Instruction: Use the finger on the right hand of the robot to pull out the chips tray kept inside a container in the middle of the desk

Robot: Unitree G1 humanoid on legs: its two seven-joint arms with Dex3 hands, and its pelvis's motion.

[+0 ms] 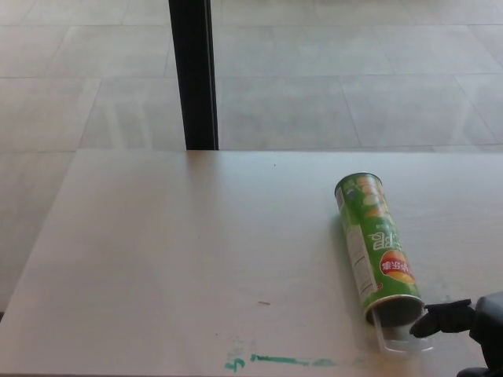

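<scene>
Pale desk [173, 251] before grey tiled floor [354, 86], black post [193, 75].

Left of the green can [376, 247] the desk [173, 251] lies wide and bare. At the can's open end, the right hand [468, 326] crowds the clear tray [397, 339].

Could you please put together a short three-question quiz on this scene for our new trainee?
1. True or false: the green chips can stands upright on the desk.
2. Which robot hand is in view: A) left, B) right, C) both?
3. Fill in: the clear tray sticks out of the can's ____ end.

Key:
1. False; it lies on its side.
2. B; the right hand points a finger at the tray.
3. Near, the open one.
</scene>
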